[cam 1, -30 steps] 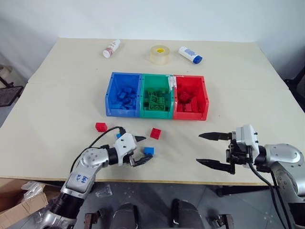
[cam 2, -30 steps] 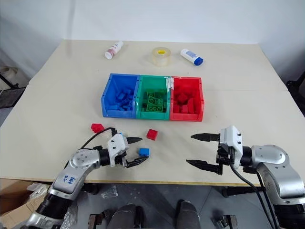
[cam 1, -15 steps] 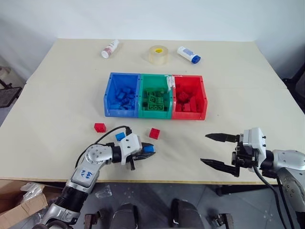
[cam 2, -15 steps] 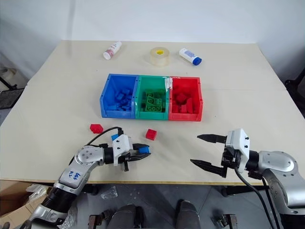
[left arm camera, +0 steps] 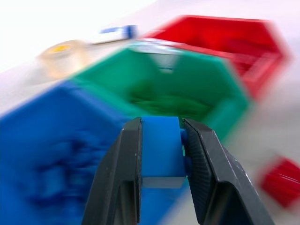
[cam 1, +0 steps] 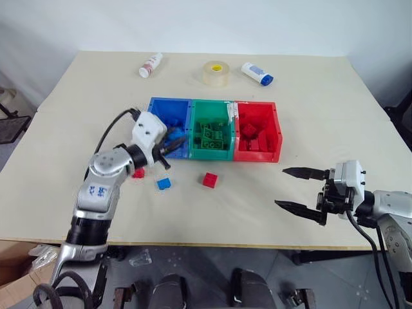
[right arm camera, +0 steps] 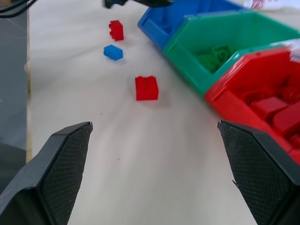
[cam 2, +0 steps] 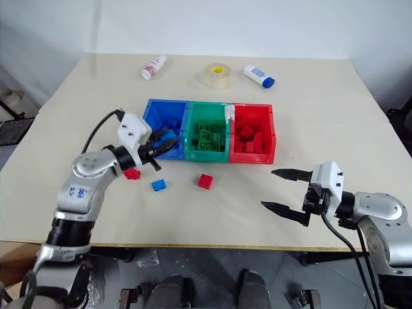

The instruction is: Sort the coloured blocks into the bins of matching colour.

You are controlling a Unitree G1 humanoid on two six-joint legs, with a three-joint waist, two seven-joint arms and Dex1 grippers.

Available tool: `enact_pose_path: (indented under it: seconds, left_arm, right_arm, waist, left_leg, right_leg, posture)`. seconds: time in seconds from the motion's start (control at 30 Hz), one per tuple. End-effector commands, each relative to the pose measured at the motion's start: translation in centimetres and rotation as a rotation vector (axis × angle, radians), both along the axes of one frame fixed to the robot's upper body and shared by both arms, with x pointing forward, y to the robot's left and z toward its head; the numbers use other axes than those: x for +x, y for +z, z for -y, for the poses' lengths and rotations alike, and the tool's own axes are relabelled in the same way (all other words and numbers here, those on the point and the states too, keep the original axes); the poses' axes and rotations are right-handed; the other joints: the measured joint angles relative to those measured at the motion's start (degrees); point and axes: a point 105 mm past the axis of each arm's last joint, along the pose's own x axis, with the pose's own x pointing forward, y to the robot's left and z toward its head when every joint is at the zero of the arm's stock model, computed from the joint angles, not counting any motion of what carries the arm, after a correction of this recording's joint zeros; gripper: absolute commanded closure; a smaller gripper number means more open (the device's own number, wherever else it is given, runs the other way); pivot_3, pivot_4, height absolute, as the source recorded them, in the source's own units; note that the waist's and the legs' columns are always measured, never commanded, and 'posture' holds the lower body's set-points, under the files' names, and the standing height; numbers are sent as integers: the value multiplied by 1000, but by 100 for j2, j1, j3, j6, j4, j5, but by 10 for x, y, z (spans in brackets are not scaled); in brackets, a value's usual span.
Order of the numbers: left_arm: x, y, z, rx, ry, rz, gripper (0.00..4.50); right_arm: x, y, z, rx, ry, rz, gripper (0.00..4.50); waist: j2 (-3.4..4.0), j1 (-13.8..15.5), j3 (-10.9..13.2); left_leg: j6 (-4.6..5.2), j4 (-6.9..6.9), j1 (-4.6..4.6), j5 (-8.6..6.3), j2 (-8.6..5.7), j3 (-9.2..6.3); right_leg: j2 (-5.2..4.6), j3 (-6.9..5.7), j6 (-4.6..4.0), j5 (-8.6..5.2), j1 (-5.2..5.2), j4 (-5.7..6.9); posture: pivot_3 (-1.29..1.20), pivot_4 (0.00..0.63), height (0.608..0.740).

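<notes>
the left end effector [left arm camera: 161,154] is clamped on a blue block [left arm camera: 161,147], raised at the front edge of the blue bin [cam 1: 153,129]. beside that bin sit the green bin [cam 1: 210,116] and the red bin [cam 1: 273,132]. the right end effector [cam 1: 297,188] hangs with fingers apart over the bench [cam 1: 322,116], well apart from the loose red block [cam 1: 209,179].

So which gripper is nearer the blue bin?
Left. The left gripper, holding a blue block, is at the blue bin's front wall; the right gripper hangs far beyond the red bin.

Three blocks [cam 1: 209,179] before the bins [cam 1: 212,153]
</notes>
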Motion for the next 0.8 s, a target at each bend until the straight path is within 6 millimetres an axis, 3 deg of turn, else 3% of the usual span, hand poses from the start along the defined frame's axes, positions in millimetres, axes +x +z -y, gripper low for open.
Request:
enact_pose_path:
  seconds: [0.03, 0.17, 0.33, 0.53, 0.8]
  left_arm:
    - [18, 2, -8, 10, 49, 26, 2820]
    - [27, 0, -6, 31, 37, 24, 1564]
    - [19, 2, -11, 30, -33, 4, 30]
    - [-15, 0, -36, 79, -163, -26, 30]
    - [-86, -12, -86, 90, -296, -132, 30]
  right_arm:
    - [0, 6, -2, 0, 3, 35, 0]
    - [-2, 7, -1, -1, -10, 43, 0]
    - [-3, 8, 1, -2, -19, 42, 0]
    - [-1, 7, 3, -7, -4, 24, 0]
    - [10, 8, 7, -23, 31, 1, 0]
  waist:
    - [0, -2, 0]
    - [-2, -4, 1]
    - [-5, -6, 3]
    - [-5, -48, 3]
    - [-4, -54, 3]
  left_leg:
    - [0, 0, 0, 0, 0, 1]
    - [0, -1, -3, 0, -1, 2]
    - [0, -1, -8, 0, -2, 2]
    - [0, -1, -7, 0, -1, 4]
    - [0, -3, -2, -1, 3, 6]
  right_leg:
    - [0, 0, 0, 0, 0, -1]
    - [0, 0, 3, 1, -1, -6]
    - [0, -1, 6, 3, -2, -11]
    - [1, 2, 6, 3, -5, -9]
    - [0, 7, 6, 3, -8, -3]
  posture:
    - [0, 150, 740]
    - [0, 150, 740]
    - [0, 150, 740]
    - [0, 150, 740]
    - [0, 150, 740]
